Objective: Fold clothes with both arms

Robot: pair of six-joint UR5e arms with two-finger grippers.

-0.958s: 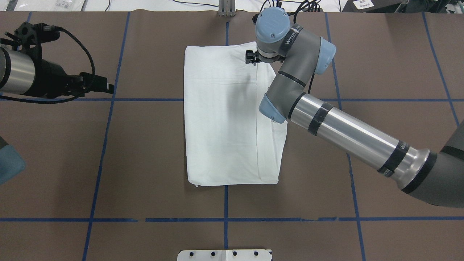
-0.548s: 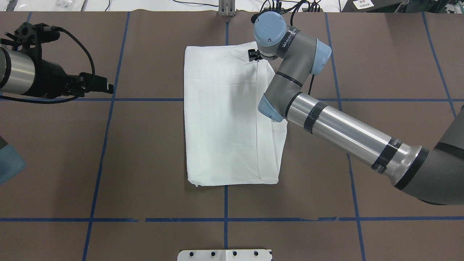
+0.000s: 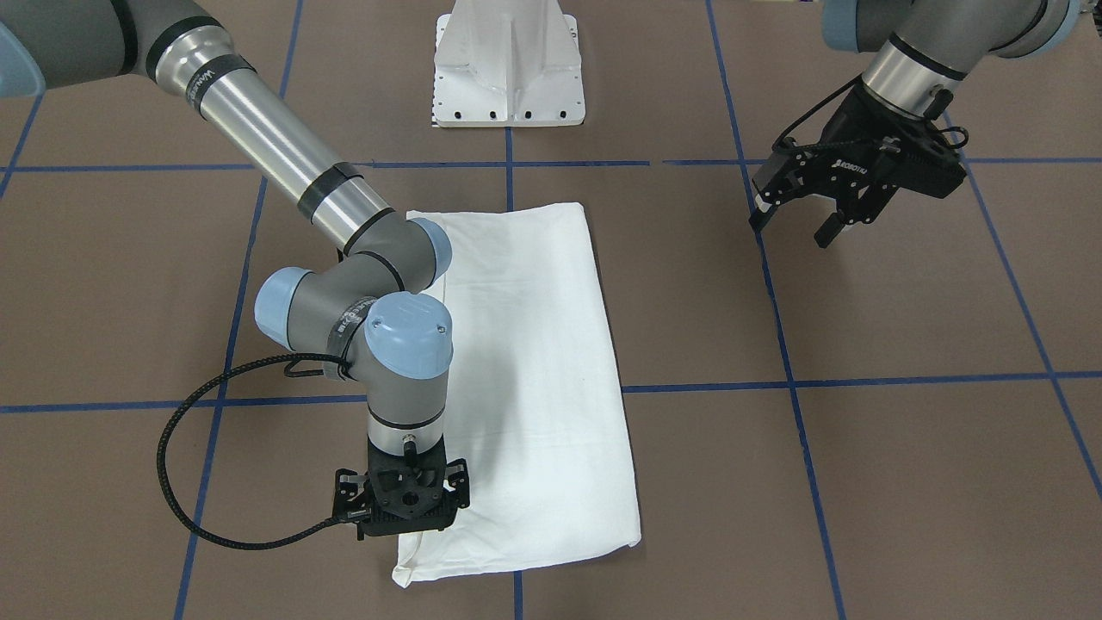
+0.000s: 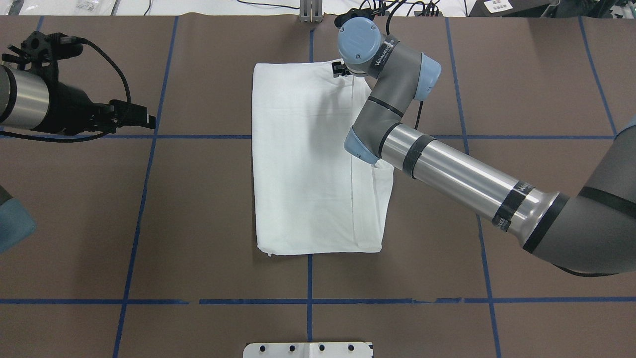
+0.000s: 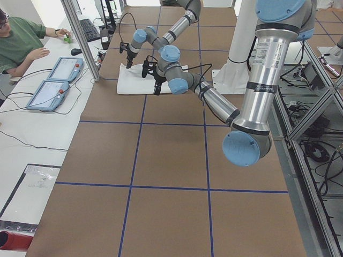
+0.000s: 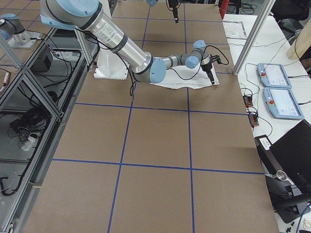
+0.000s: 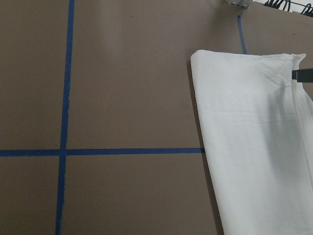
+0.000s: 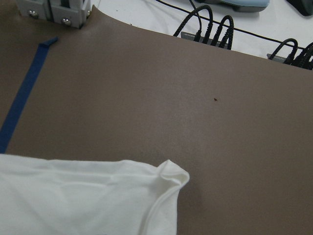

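Note:
The white shirt (image 4: 303,164) lies flat as a long folded rectangle in the middle of the table; no print, collar or label shows. It also shows in the front view (image 3: 534,362) and the left wrist view (image 7: 254,137). My right gripper (image 3: 403,525) points down at a slant over the shirt's far right corner (image 8: 166,176), jaws apparently spread, nothing held. In the overhead view only its edge (image 4: 339,69) shows beside the wrist. My left gripper (image 3: 792,228) hangs open and empty above bare table, well off the shirt's left side (image 4: 146,119).
Brown table cover with blue tape lines (image 4: 309,278). White pedestal base (image 3: 508,69) at the robot's edge. An aluminium post (image 4: 310,12) and cables (image 8: 210,29) at the far edge. An operator (image 5: 21,43) and tablets (image 5: 56,80) beyond it.
My right wrist and gripper have moved toward the far edge and slightly left, to the shirt's far right corner. The left arm and the shirt have not moved.

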